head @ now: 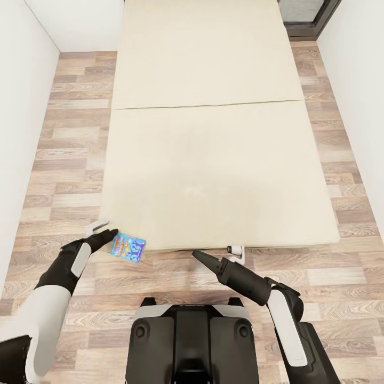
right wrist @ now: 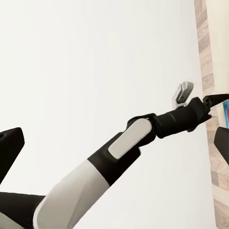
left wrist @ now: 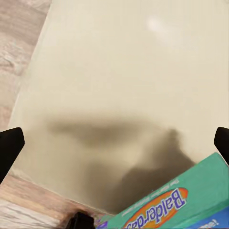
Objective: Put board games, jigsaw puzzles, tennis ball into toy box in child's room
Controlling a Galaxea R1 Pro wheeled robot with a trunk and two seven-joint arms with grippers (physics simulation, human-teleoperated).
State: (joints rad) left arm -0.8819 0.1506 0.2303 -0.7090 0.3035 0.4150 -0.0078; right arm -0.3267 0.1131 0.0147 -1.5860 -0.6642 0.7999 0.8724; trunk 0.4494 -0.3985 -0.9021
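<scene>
A small blue-teal board game [head: 128,248] with "Balderdash" lettering [left wrist: 191,202] is at the near left corner of the beige bed [head: 213,160], overhanging its edge. My left gripper [head: 103,230] is open just left of it. Its black fingertip [head: 111,234] is at the box's corner, and the box is not between the fingers. I cannot tell whether the box rests on the mattress; a dark shadow lies beside it. My right gripper [head: 217,253] is open over the floor at the bed's near edge, holding nothing. The table and toy box are out of view.
White walls close in on both sides, leaving strips of wood-plank floor [head: 69,160] beside the bed. A dark-framed window [head: 309,16] is at the far right. My base [head: 192,341] stands just before the bed's near edge.
</scene>
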